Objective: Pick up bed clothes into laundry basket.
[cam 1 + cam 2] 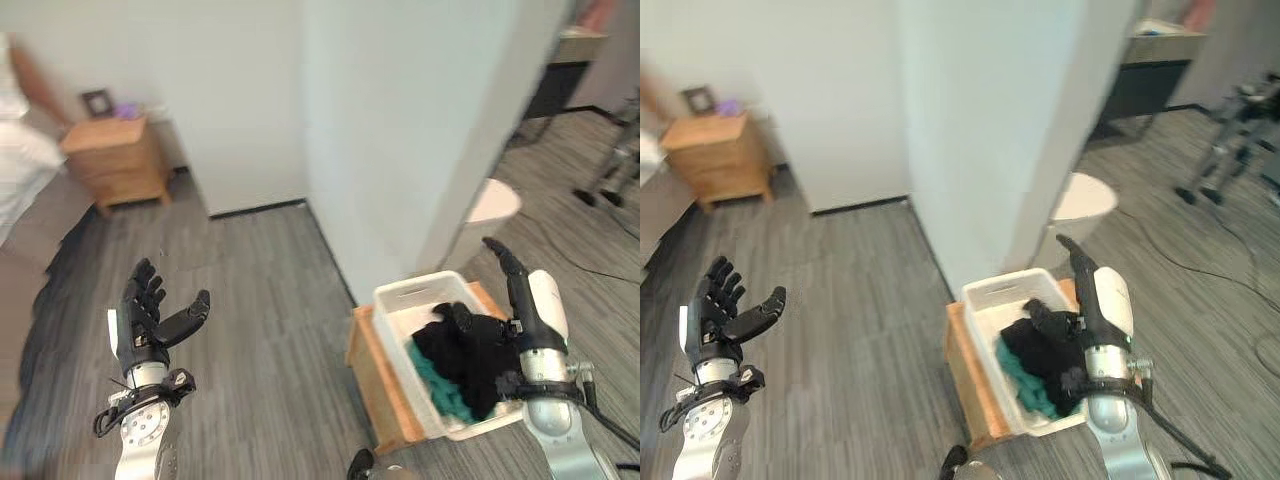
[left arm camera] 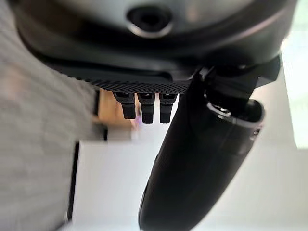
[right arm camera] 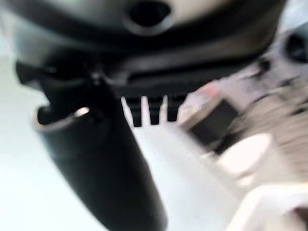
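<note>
A white laundry basket (image 1: 400, 296) stands on a low wooden stand (image 1: 372, 378) by the wall corner. Black clothes (image 1: 468, 352) and a teal cloth (image 1: 440, 388) lie heaped in it. My right hand (image 1: 530, 310) is raised just beside the basket's right side, open, with fingers pointing up and nothing held. In the right wrist view its thumb (image 3: 106, 163) and fingers are straight. My left hand (image 1: 150, 320) is up over the grey floor, well left of the basket, open and empty. Its thumb (image 2: 202, 168) is also straight.
A white wall corner (image 1: 400, 130) rises behind the basket. A wooden nightstand (image 1: 115, 155) and the edge of a bed with white bedding (image 1: 20, 165) are at the far left. A round white stool (image 1: 495, 203) and a dark table (image 1: 560, 85) stand to the right.
</note>
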Available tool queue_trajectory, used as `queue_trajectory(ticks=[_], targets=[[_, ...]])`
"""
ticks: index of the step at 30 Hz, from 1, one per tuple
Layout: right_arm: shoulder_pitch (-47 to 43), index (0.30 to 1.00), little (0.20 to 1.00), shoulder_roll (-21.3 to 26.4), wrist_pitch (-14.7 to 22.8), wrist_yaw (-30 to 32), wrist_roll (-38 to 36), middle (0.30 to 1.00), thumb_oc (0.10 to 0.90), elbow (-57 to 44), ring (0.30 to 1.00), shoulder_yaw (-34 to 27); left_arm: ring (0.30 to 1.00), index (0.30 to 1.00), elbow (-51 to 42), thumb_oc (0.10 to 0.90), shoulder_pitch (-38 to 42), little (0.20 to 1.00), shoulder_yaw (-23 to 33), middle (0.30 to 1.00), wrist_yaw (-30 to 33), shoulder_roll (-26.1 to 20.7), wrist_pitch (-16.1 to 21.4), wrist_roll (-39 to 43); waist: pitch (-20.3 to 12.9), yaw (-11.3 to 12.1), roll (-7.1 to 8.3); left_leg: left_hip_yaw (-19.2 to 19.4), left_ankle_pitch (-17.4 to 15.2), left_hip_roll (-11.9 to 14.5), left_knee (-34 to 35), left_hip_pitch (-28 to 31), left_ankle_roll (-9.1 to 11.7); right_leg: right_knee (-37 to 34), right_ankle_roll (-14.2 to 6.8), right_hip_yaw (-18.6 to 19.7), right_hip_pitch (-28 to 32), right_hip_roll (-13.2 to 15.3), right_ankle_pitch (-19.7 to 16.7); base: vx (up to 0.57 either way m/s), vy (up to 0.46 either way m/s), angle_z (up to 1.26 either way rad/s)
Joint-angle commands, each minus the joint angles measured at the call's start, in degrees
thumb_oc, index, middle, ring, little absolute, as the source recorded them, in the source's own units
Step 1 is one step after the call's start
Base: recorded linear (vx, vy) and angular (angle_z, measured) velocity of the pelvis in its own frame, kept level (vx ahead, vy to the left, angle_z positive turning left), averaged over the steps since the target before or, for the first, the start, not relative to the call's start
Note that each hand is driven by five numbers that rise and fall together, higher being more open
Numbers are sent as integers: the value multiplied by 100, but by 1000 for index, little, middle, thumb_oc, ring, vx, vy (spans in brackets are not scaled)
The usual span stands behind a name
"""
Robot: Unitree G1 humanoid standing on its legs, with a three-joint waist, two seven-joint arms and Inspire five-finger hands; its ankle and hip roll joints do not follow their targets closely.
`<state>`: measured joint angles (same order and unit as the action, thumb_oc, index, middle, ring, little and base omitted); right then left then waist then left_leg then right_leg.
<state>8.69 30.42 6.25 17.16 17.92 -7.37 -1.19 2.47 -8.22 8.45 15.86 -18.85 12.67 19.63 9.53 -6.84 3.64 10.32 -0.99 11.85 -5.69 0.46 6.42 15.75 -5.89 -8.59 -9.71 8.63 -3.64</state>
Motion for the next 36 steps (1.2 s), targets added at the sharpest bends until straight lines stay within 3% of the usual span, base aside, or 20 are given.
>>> queue_trajectory(ticks=[1,3,5,9,12,14,16,17,22,23,25,28,29,30,32,33,36], targets=[[-1092,900,900,-148,322,193,92,900,800,-147,900,-312,900,900,-617,800,392,900,187,900,-56,-814,582,-111,91,222,260,-42,-583,-81,514,518,-56,-1354,-686,1238,302,-60,233,-69,81,92],[-1237,900,900,-158,304,219,102,900,800,-192,900,-360,900,900,-610,800,519,900,141,900,18,-860,589,-127,48,214,312,-90,-469,-221,574,431,-159,-1188,-626,1408,443,128,170,-121,98,57],[-1330,900,900,-200,296,228,117,900,800,-316,900,-367,900,900,-595,800,634,900,135,900,164,-857,611,-103,-14,205,303,-204,-358,-366,734,350,-214,-1073,-603,1510,583,125,250,-100,124,60],[-1520,900,900,-177,292,258,241,900,800,-392,900,-206,900,900,-526,800,539,900,178,900,337,-757,564,-219,-163,268,249,-395,-244,-568,1026,297,-255,-1181,-549,1595,868,-144,501,95,125,86],[-1720,900,900,-116,335,246,208,900,800,-454,900,-33,900,900,-520,800,484,900,220,900,435,-716,584,-287,-60,336,173,-583,-226,-700,1069,327,-239,-1198,-471,1653,597,-544,707,181,120,64],[-1834,900,900,-36,348,243,166,900,800,-501,900,79,900,900,-516,800,552,900,216,900,515,-656,657,-218,113,413,146,-815,-291,-855,1069,365,-234,-1298,-399,1496,278,-842,700,152,62,61],[-1900,900,900,34,353,222,106,900,800,-483,900,163,900,900,-488,800,605,900,175,900,559,-610,689,-147,182,396,115,-893,-372,-918,1069,382,-250,-1465,-412,1228,214,-854,649,301,-55,107],[-2049,900,900,175,335,190,-90,900,800,-519,900,201,900,900,-515,800,640,900,178,900,492,-527,713,-136,30,204,261,-646,-600,-962,1060,613,-232,-1798,-447,893,410,-671,405,437,-167,212],[-1912,900,900,222,378,99,-217,900,800,-548,900,180,900,900,-520,800,611,900,143,900,344,-387,732,66,31,151,285,-527,-773,-962,415,543,-128,-1886,-331,907,688,-616,396,251,-107,138],[-1895,900,900,254,397,144,-291,900,800,-516,900,142,900,900,-479,800,714,900,42,900,300,-357,761,193,141,160,290,-510,-933,-966,-286,97,-52,-1908,-223,896,857,-562,532,150,-93,124],[-1881,900,900,261,397,147,-326,900,800,-498,900,126,900,900,-454,800,748,900,17,900,287,-348,753,240,152,165,289,-482,-983,-950,-545,-77,-22,-1890,-170,934,903,-528,599,34,-29,152],[-1859,900,900,282,326,182,-382,900,800,-510,900,73,900,900,-388,800,705,900,7,900,254,-409,725,278,189,221,296,-480,-960,-791,-1040,-387,74,-1834,-120,1009,977,-396,650,-6,72,163],[-1769,900,900,154,337,133,-588,900,800,-558,900,155,900,900,-382,800,416,900,-42,900,260,-539,427,-126,231,385,158,-622,-831,-489,-1197,-508,188,-1862,-182,781,1146,-157,646,-49,130,192],[-1773,900,900,151,340,135,-589,900,800,-555,900,156,900,900,-388,800,415,900,-39,900,260,-540,423,-128,223,366,174,-638,-776,-508,-1170,-529,187,-1867,-181,764,1126,-143,618,-9,219,215],[-1528,900,900,112,321,87,-770,900,800,-445,900,106,900,900,-209,800,332,900,5,900,104,-624,258,-170,178,470,26,-715,-460,-266,-635,-415,241,-1901,-303,550,1203,-18,627,37,229,136],[-1210,900,900,164,235,28,-977,900,800,-402,900,-204,900,900,-96,800,341,900,-141,900,-71,-604,188,9,111,432,-54,-786,-252,-159,-42,-442,242,-1845,-333,495,1237,40,729,63,197,142],[-864,900,900,274,162,-32,-1205,900,800,-363,900,-694,900,900,-201,800,403,900,-271,900,-318,-656,161,140,-65,336,-133,-829,-97,-213,471,-330,222,-1804,-388,467,1225,97,747,165,224,140]])
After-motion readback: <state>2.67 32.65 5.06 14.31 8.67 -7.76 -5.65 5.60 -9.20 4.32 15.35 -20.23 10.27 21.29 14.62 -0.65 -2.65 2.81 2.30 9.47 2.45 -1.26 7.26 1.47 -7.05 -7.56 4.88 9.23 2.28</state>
